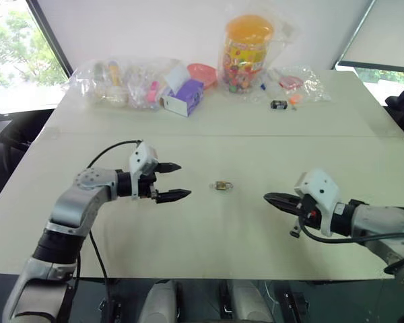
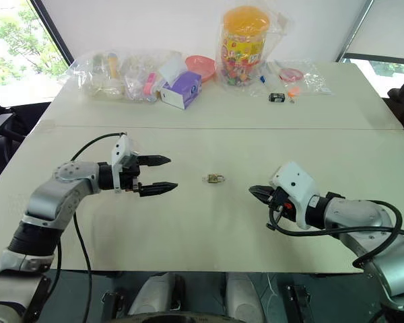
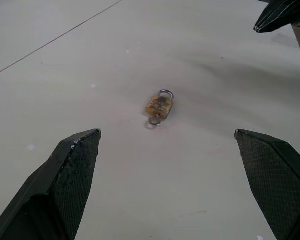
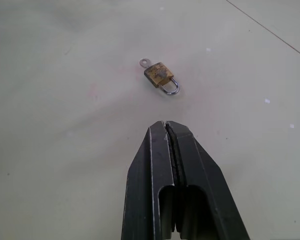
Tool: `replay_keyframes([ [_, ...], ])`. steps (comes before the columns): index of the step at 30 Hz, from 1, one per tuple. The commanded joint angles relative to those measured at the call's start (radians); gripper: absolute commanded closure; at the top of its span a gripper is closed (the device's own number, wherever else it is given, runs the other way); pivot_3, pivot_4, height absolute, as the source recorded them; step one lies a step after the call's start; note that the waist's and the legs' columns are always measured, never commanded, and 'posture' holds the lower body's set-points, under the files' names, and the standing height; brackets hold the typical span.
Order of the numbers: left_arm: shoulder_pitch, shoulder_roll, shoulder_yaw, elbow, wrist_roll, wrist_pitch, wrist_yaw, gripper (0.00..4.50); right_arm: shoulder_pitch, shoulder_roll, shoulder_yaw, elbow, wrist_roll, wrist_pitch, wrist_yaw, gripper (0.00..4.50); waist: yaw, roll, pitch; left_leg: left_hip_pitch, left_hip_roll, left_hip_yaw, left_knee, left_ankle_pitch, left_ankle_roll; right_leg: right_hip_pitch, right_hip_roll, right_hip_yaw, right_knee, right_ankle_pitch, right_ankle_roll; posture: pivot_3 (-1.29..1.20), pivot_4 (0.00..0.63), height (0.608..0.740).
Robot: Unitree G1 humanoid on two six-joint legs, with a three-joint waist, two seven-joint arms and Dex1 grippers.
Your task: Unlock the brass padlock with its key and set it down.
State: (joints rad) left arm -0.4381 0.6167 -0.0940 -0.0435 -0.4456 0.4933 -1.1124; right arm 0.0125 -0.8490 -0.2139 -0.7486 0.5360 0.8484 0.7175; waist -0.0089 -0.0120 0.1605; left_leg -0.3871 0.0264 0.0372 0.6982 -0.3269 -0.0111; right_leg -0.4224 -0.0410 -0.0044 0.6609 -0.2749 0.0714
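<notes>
Counter: pale top, a seam line running across it behind the arms.
Clutter at the far edge: clear bags of small items, an orange-lidded jar, a purple box.
Left gripper: jaws spread wide, holding nothing, pointing across at the lock.
Right gripper: jaws pressed together, empty, tip aimed at the lock.
Brass padlock: flat on the counter between the two grippers, touching neither; shackle looks closed.
Key: seemingly in the lock's base, only its ring head visible.
</notes>
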Motion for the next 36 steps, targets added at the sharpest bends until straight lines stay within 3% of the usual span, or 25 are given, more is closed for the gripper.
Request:
replay_keyframes([
  [1, -0.011, 0.008, -0.002, -0.014, -0.007, -0.004, -0.025, 0.02, -0.017, -0.023, -0.01, -0.031, 0.012, -0.004, 0.003, 4.5, 0.0, 0.0, 0.0, 0.0, 0.0, 0.0, 0.0, 0.0, 0.0, 0.0, 0.0, 0.0, 0.0, 0.0, 0.0, 0.0, 0.15, 0.74],
  [19, 0.048, 0.025, -0.016, -0.115, 0.015, 0.017, -0.007, 0.02, -0.052, -0.036, 0.031, -0.026, -0.021, -0.028, -0.032, 4.5, 0.0, 0.0, 0.0, 0.0, 0.001, 0.0, 0.0, 0.0, 0.0, 0.0, 0.0, 0.0, 0.0, 0.0, 0.0, 0.0, 0.15, 0.74],
  [28, 0.041, 0.018, -0.028, -0.085, 0.054, -0.033, 0.0, 0.02, -0.102, -0.017, 0.106, -0.001, -0.058, -0.056, -0.058, 4.5, 0.0, 0.0, 0.0, 0.0, 0.0, 0.0, 0.0, 0.0, 0.0, -0.001, 0.0, 0.0, 0.0, 0.0, 0.0, 0.0, 0.15, 0.74],
  [35, 0.02, -0.019, -0.059, -0.041, 0.094, -0.074, 0.02, 0.02, -0.209, -0.012, 0.238, 0.132, -0.118, -0.15, 0.021, 4.5, -0.001, 0.0, 0.0, 0.0, 0.0, 0.0, 0.0, 0.0, 0.0, -0.001, 0.0, 0.0, 0.0, 0.0, 0.0, 0.0, 0.15, 0.74],
  [36, 0.023, -0.018, -0.059, -0.035, 0.1, -0.086, 0.018, 0.0, -0.225, -0.003, 0.259, 0.15, -0.117, -0.146, 0.029, 4.25, -0.001, 0.0, 0.0, 0.0, 0.0, 0.0, 0.0, 0.0, 0.0, -0.001, 0.0, 0.0, 0.0, 0.0, 0.0, 0.0, 0.15, 0.74],
])
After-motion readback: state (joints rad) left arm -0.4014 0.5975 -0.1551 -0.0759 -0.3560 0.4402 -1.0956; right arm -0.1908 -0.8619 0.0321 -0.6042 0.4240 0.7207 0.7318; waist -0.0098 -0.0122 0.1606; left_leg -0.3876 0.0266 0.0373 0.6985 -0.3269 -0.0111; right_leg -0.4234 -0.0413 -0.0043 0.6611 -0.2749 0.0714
